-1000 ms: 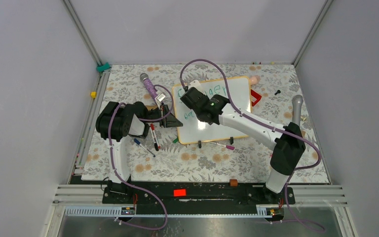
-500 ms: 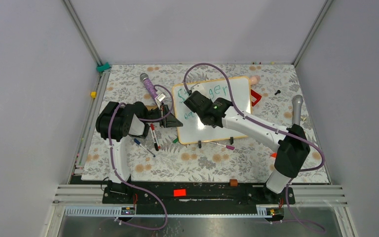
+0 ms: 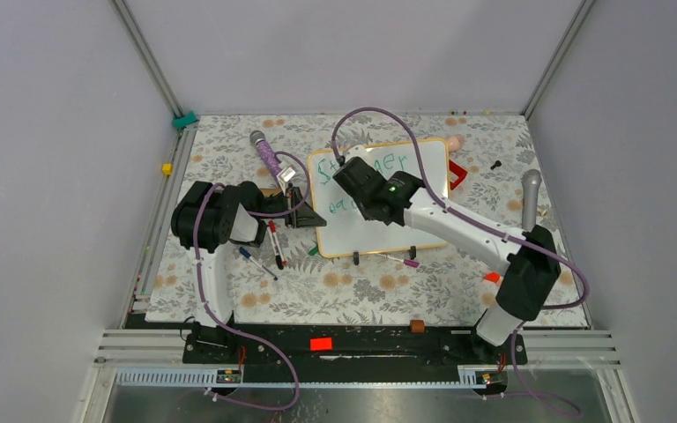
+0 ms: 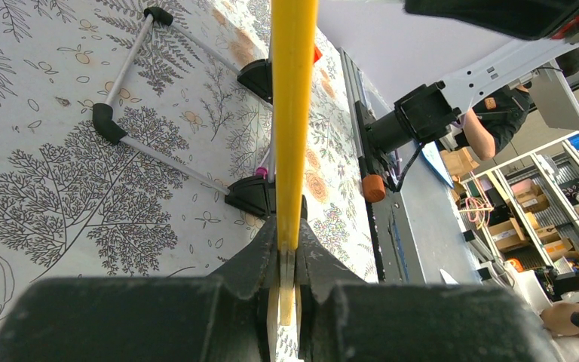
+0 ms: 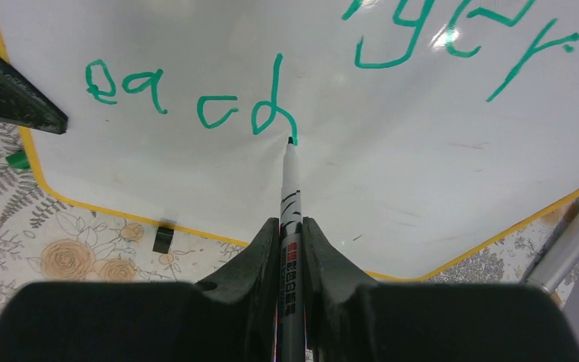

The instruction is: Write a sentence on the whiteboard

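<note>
Over the whiteboard (image 3: 353, 233), right pincer (image 5: 292, 224) pinches a marker (image 5: 289, 179); left pincer (image 4: 287, 235) seemingly clamps whiteboard.

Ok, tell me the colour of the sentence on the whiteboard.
The sentence is green on the whiteboard; the right wrist view shows it best.

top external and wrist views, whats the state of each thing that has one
whiteboard: frame edge clamped, partly written on
sentence: unfinished, second line reaches "each"
marker: uncapped, gripped, tip at the end of the last green stroke
left end effector: shut on the whiteboard frame
right end effector: shut on the marker
</note>
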Controlling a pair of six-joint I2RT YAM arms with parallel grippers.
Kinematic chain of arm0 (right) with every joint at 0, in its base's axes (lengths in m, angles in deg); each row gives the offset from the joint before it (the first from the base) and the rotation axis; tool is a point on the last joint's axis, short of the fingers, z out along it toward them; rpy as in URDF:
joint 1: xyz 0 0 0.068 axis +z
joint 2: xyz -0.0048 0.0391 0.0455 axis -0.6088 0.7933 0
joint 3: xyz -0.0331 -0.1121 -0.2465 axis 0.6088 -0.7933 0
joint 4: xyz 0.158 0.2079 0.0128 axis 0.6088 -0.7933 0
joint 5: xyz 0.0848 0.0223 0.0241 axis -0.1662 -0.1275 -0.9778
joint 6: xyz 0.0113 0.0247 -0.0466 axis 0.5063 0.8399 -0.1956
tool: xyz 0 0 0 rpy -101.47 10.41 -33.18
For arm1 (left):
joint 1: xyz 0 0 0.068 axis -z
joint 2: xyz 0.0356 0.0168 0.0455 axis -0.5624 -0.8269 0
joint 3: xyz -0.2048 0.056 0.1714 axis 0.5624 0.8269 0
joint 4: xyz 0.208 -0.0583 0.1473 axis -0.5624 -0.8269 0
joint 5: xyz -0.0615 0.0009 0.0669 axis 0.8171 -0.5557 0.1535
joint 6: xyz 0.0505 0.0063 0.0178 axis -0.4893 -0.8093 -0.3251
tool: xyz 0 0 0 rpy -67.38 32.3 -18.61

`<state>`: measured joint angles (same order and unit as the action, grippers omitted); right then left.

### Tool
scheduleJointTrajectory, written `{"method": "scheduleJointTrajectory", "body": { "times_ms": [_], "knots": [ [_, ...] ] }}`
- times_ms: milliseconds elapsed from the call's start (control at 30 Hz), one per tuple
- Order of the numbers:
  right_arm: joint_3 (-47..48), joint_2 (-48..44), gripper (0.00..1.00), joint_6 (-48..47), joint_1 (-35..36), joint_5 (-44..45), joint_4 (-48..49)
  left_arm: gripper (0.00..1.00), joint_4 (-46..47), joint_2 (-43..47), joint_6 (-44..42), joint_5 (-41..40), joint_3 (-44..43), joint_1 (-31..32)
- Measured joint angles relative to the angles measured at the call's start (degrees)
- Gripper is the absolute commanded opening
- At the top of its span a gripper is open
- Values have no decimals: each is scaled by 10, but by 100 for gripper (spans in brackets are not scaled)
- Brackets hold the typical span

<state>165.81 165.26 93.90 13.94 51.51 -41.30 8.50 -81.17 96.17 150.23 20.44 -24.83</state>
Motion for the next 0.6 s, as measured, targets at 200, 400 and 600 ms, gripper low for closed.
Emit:
{"method": "scheduleJointTrajectory", "body": {
  "times_ms": [200,400,600],
  "knots": [
    [-12,-73,0,-7,-1,-11,8,0,0,0,-2,1,0,0],
    [-57,-133,0,-10,-2,6,43,0,1,0,-2,1,0,0],
    [-165,-188,0,-10,-2,15,107,0,1,0,-2,1,0,0]
  ]
}}
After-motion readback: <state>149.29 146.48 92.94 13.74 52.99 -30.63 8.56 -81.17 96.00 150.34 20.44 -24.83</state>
